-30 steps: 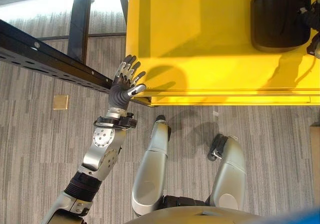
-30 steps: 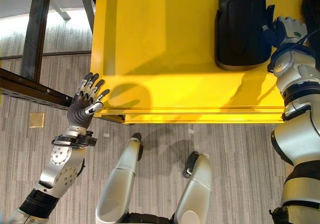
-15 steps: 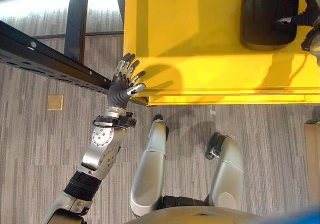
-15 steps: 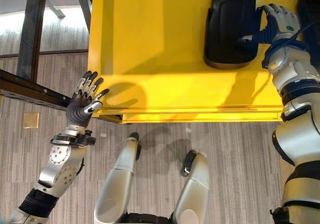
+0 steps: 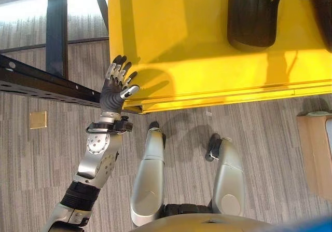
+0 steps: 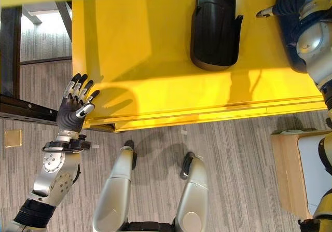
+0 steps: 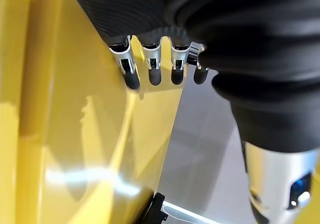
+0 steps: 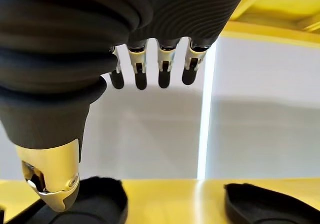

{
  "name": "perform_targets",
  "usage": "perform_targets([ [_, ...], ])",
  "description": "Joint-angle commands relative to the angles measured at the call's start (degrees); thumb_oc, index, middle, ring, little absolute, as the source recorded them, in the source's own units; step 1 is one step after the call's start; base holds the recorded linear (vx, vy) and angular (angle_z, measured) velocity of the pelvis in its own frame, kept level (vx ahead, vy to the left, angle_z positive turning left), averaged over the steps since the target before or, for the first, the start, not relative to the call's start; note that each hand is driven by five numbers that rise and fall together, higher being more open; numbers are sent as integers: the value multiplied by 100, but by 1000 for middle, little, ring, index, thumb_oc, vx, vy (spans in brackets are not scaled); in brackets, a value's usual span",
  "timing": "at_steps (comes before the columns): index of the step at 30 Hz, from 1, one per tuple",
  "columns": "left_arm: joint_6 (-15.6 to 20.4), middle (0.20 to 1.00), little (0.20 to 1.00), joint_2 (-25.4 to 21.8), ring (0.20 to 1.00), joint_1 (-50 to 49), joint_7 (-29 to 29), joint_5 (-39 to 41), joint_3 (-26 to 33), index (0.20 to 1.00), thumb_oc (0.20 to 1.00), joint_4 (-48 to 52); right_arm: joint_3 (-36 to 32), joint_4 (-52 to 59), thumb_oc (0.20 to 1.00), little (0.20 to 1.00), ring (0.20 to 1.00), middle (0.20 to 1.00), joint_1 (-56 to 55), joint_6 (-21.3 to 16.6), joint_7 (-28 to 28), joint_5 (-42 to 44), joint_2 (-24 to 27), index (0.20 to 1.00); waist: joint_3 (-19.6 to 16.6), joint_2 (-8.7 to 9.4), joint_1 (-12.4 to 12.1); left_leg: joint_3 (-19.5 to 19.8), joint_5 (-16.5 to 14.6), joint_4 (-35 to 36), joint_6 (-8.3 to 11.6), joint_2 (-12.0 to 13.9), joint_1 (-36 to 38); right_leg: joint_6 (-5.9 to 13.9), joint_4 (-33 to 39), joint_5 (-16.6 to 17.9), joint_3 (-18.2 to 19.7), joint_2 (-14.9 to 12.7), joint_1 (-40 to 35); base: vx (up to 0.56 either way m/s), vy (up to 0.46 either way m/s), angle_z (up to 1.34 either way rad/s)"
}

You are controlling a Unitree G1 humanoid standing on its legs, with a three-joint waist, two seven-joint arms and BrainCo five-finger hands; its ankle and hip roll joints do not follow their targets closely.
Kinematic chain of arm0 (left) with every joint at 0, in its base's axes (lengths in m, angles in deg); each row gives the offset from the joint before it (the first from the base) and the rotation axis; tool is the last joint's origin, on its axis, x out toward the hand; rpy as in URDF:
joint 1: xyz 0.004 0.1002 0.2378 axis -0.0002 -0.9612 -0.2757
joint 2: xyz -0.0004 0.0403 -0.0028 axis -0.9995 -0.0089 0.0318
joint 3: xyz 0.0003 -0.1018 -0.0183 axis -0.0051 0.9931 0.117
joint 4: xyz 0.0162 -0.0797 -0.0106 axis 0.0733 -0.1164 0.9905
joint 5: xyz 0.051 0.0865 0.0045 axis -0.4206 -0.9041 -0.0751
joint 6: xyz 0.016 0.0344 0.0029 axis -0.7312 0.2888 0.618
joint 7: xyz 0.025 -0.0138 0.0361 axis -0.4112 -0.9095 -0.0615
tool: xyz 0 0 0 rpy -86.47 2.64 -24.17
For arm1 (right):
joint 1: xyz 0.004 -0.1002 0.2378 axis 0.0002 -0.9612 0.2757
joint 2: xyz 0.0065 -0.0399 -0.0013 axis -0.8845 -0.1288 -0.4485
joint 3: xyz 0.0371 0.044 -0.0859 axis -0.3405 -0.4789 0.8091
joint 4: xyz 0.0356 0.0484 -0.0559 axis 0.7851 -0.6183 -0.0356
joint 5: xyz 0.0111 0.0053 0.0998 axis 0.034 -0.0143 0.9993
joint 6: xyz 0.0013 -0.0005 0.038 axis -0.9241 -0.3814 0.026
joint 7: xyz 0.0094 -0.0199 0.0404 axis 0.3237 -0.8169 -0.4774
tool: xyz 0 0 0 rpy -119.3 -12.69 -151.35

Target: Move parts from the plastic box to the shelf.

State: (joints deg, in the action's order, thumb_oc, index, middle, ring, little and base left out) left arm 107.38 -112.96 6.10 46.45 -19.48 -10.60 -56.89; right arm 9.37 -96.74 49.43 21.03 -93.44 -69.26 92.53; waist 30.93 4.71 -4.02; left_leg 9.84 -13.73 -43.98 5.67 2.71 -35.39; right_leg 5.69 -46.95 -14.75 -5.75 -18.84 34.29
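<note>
A black moulded part (image 6: 213,29) lies on the yellow shelf (image 6: 155,60) towards its back. A second black part (image 5: 324,29) lies to its right, partly under my right arm. Both parts also appear in the right wrist view, the first black part (image 8: 100,199) and the second black part (image 8: 270,206). My right hand (image 6: 284,6) hovers between them, open, with straight fingers (image 8: 165,63) holding nothing. My left hand (image 5: 116,84) is raised at the shelf's front left corner, open and empty, fingers (image 7: 152,63) spread beside the yellow edge.
A black steel beam (image 5: 46,84) runs across the floor space left of the shelf. A small tan square (image 5: 37,119) lies on the grey floor. A wooden box (image 6: 290,175) with a pale inside stands at the lower right.
The camera has turned, so the whole scene sits further left. My right hand has let go of the first black part and now hovers to its right. The left hand stays raised.
</note>
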Motion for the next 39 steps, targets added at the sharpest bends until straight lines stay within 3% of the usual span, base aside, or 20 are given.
perform_targets([
  [1,231,1000,1000,-18,1000,-207,-39,-34,197,1000,1000,296,-547,385,1000,1000,1000,1000,10,-192,-332,569,105,1000,-206,-99,-49,308,-246,350,-130,299,226,-106,-267,-327,77,-77,-47,-67,12,-14],
  [2,232,1000,1000,44,1000,-159,-62,4,154,1000,1000,279,-1335,917,1000,1000,1000,1000,-525,-478,-410,1317,-215,1000,-214,-102,-2,315,-245,363,-135,306,227,-111,-221,-325,73,-72,-68,-70,5,-2],
  [3,231,1000,1000,18,1000,-147,-70,16,125,1000,1000,291,-1589,1031,1000,1000,1000,1000,-704,-515,-416,1509,-312,1000,-215,-86,-16,320,-241,362,-138,303,226,-110,-208,-323,64,-76,-78,0,0,0],
  [4,210,1000,1000,46,1000,-106,-115,116,7,1000,1000,285,-2628,1563,1000,1000,1000,1000,-1396,-1023,-401,3080,-1008,1000,-189,-99,-7,315,-228,363,-156,291,209,-116,-201,-320,80,-71,-82,0,0,0],
  [5,210,1000,1000,45,1000,-106,-115,116,6,1000,1000,285,-2631,1564,1000,1000,1000,1000,-1400,-1022,-401,3080,-1008,1000,-189,-98,-8,315,-228,363,-156,291,209,-116,-202,-320,81,-71,-81,0,0,0],
  [6,130,1000,1000,44,1000,-102,-187,140,-24,1000,1000,269,-3046,2224,1000,1000,1000,1000,-1907,-1235,-346,3583,-1580,1000,-135,-122,23,296,-218,361,-172,272,203,-119,-209,-319,104,-63,-86,0,0,0],
  [8,126,1000,1000,45,1000,-112,-233,143,-42,1000,1000,284,-3313,2504,1000,1000,1000,1000,-2328,-1360,-338,3826,-1957,1000,-115,-134,13,283,-210,362,-182,250,198,-122,-205,-316,107,-73,-91,47,-9,1],
  [9,74,1000,1000,28,1000,-186,-228,117,-42,1000,1000,352,-3398,3074,1000,1000,1000,1000,-2714,-1284,-272,3871,-2069,1000,-119,-137,29,288,-362,313,-185,265,247,-84,-260,-466,110,-73,-156,20,-6,13],
  [10,68,1000,1000,41,1000,-233,-281,99,-44,1000,1000,350,-3504,3205,1000,1000,1000,1000,-2873,-1376,-224,4115,-2352,1000,-114,-165,2,301,-229,312,-200,223,159,-124,-243,-342,87,-104,-89,103,-26,14],
  [11,31,1000,1000,35,1000,-249,-320,75,-50,1000,1000,331,-3539,3482,1000,1000,1000,1000,-3005,-1455,-225,4236,-2580,1000,-117,-169,-7,283,-411,247,-202,244,224,-86,-314,-491,124,-94,-136,6,1,10],
  [14,1,1000,1000,108,1000,-220,-408,-17,-157,1000,1000,373,-3503,3564,1000,1000,1000,1000,-2906,-1531,-315,4492,-3217,1000,-115,-201,-30,265,-478,70,-227,199,105,-96,-426,-551,170,-94,-32,24,-1,2],
  [16,30,1000,1000,132,1000,-256,-445,-4,-142,1000,1000,386,-3437,3387,1000,1000,1000,1000,-2672,-1505,-430,4365,-3228,1000,-114,-202,-52,270,-325,67,-231,153,-34,-146,-423,-419,170,-95,106,-54,16,0],
  [19,44,1000,1000,153,1000,-280,-466,-5,-137,1000,1000,362,-3380,3251,1000,1000,1000,1000,-2557,-1457,-477,4333,-3224,1000,-114,-209,-78,257,-493,-3,-228,172,22,-112,-485,-569,188,-79,49,-11,0,-1],
  [20,55,1000,1000,143,1000,-302,-463,-27,-109,1000,1000,354,-3332,3080,1000,1000,1000,1000,-2385,-1418,-496,4307,-3164,1000,-114,-215,-93,272,-334,12,-228,143,-100,-155,-450,-429,173,-86,164,-102,14,-1],
  [24,91,1000,1000,151,1000,-296,-478,-13,-95,1000,1000,336,-3238,2814,1000,1000,1000,1000,-2120,-1425,-516,4411,-3154,1000,-114,-219,-115,263,-324,15,-231,133,-133,-159,-443,-408,197,-88,199,-26,3,-1],
  [26,91,1000,1000,143,1000,-281,-473,-15,-112,1000,1000,339,-3196,2751,1000,1000,1000,1000,-2038,-1417,-519,4424,-3170,1000,-114,-220,-125,255,-469,-13,-228,150,-49,-123,-481,-538,218,-77,121,65,-9,-2],
  [30,96,1000,1000,163,1000,-277,-490,-29,-130,1000,1000,348,-3162,2539,1000,1000,1000,1000,-1942,-1403,-546,4445,-3225,1000,-114,-224,-133,259,-316,12,-231,132,-168,-167,-455,-403,210,-76,253,-52,10,-3],
  [39,108,1000,1000,227,1000,-223,-526,-56,-152,1000,1000,302,-3125,2040,1000,1000,1000,1000,-2084,-1282,-540,4506,-3412,1000,-114,-234,-109,261,-454,-36,-223,156,-140,-133,-519,-543,235,-51,226,27,-6,0],
])
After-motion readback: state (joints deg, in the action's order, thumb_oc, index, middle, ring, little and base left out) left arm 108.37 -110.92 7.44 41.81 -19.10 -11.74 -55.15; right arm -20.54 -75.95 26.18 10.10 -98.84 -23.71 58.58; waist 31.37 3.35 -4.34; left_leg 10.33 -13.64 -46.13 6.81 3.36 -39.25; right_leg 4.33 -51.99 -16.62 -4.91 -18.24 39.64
